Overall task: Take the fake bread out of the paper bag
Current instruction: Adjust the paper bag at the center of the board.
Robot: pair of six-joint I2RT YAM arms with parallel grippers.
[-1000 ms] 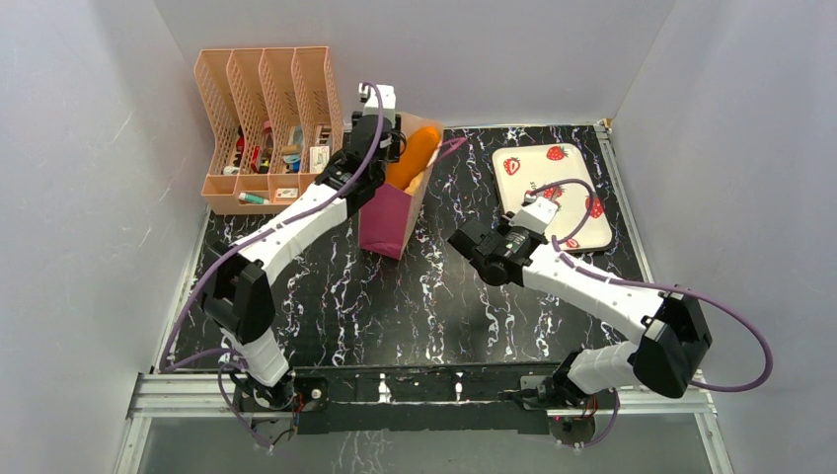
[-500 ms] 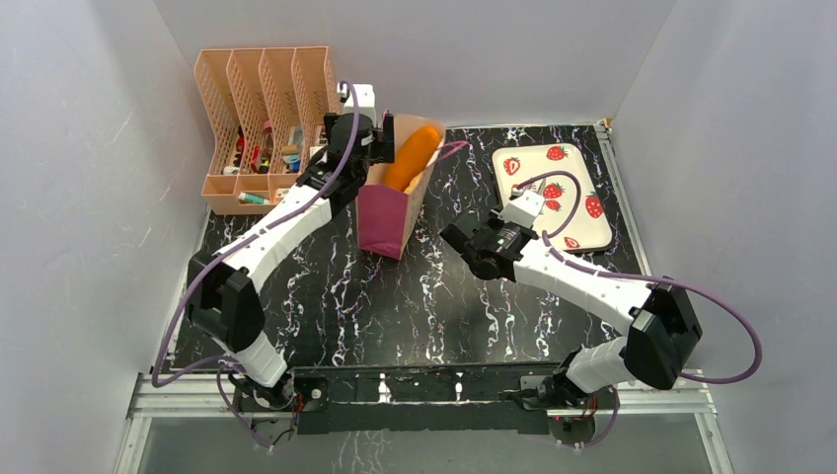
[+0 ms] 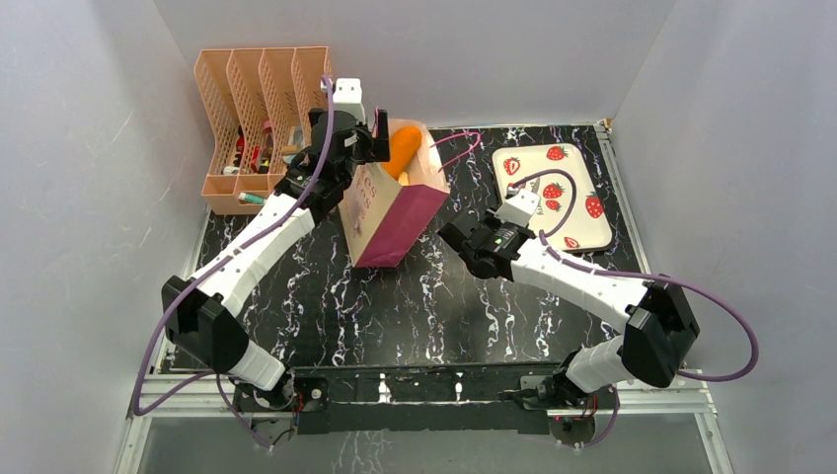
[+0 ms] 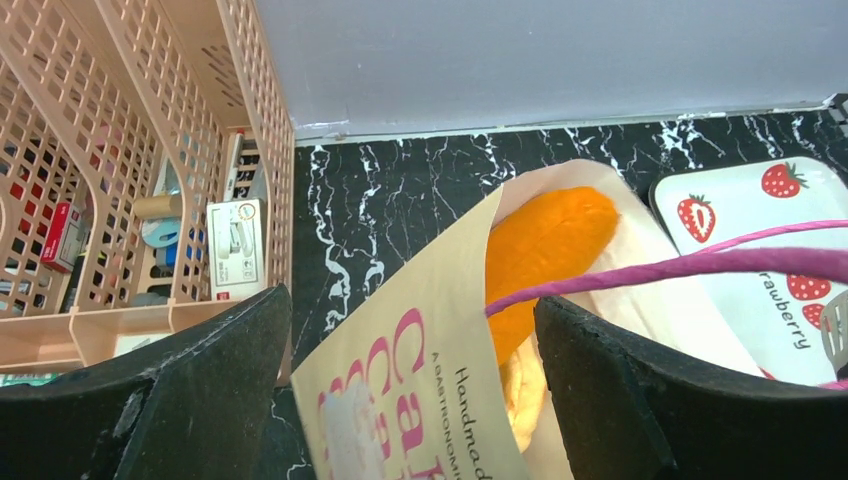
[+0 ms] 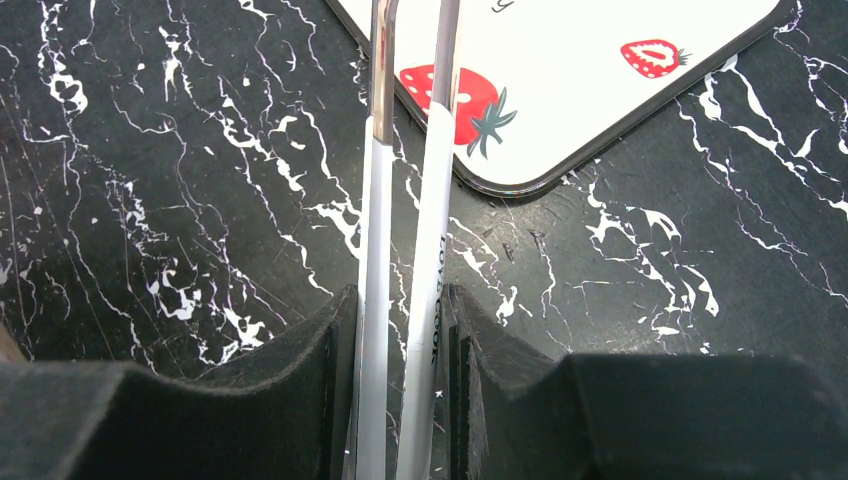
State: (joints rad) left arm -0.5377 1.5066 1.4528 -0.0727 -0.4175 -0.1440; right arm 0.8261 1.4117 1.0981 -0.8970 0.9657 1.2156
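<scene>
Left gripper: my left gripper (image 4: 410, 305) is spread wide; the near tan wall of the paper bag (image 3: 390, 212) stands up between its fingers (image 4: 170, 400) with a gap on either side; it grips nothing.
Bag position: from the top camera the bag is on the black marbled table (image 3: 395, 296), between the peach file rack (image 3: 259, 118) and the strawberry tray (image 3: 568, 212); the tan half is toward the back wall and the maroon half nearer me; it looks tilted, but I cannot tell whether the base is flat on the table.
Bread: the orange fake bread (image 4: 545, 245) is inside the bag, one rounded end poking out of the mouth; it is just beyond the left gripper's fingertips and a little toward the right finger.
Handles: a pink string handle (image 4: 700, 265) runs from the bag's rim across in front of the right finger; the top view shows the loops hanging out toward the tray.
Right gripper: my right gripper (image 5: 405, 300) is closed on a pair of tongs (image 5: 435, 180); both white-sleeved arms sit between its pads, pressed close together; it is raised over the table, well apart from the bag.
Left wrist best: pink lettering on the bag's tan wall; the small items in the rack's slots, close beside the bag.
Right wrist best: the tongs themselves; their metal ends reaching over a corner of the tray; I cannot make them out from above.
Top view only: both arms at once; the maroon lower half of the bag.
</scene>
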